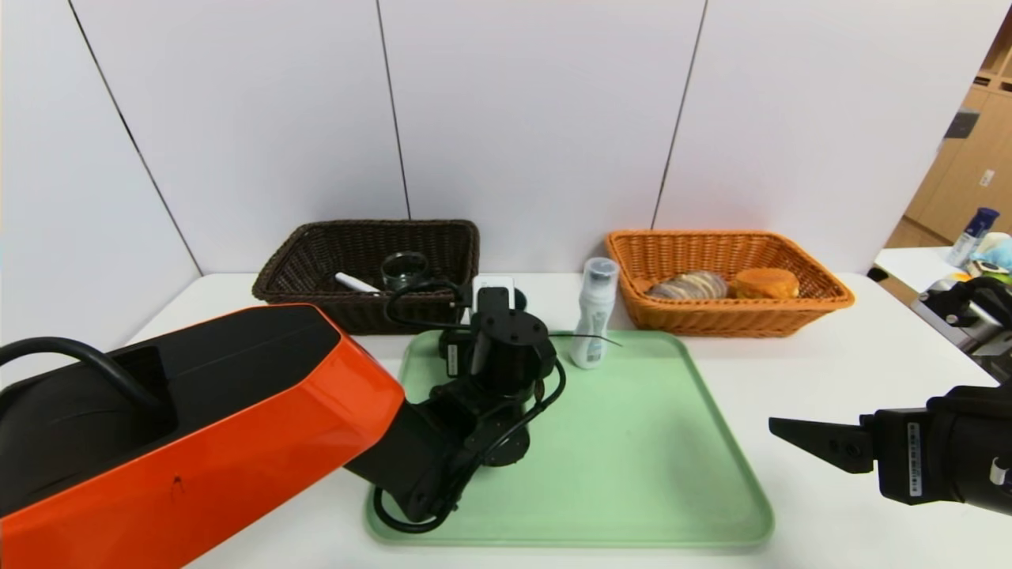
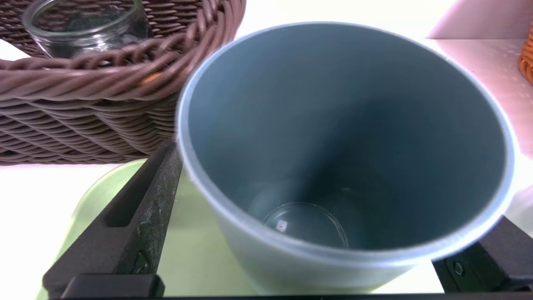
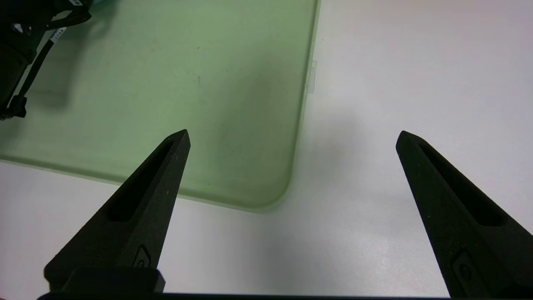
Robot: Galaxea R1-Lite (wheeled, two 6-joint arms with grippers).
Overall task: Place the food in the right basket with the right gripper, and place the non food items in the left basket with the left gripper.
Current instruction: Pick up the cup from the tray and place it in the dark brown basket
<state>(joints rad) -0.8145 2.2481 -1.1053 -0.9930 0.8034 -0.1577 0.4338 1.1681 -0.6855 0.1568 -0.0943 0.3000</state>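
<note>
The left gripper [image 2: 333,258], fingers [image 2: 141,225] spread wide around the teal cup [image 2: 341,137], stands on the green tray [image 1: 632,450] beside the dark left basket [image 2: 83,108]. Closing off-centre could tip the cup. The right gripper [image 3: 291,137] hovers open over the worktop [image 1: 830,371].

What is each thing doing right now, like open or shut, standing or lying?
teal cup: upright, empty, on tray
left gripper: open, fingers either side of teal cup
right gripper: open, empty
white bottle: upright, capped
glass mug: upright in brown basket
marker: lying in brown basket
loaf, bun: lying in orange basket
</note>
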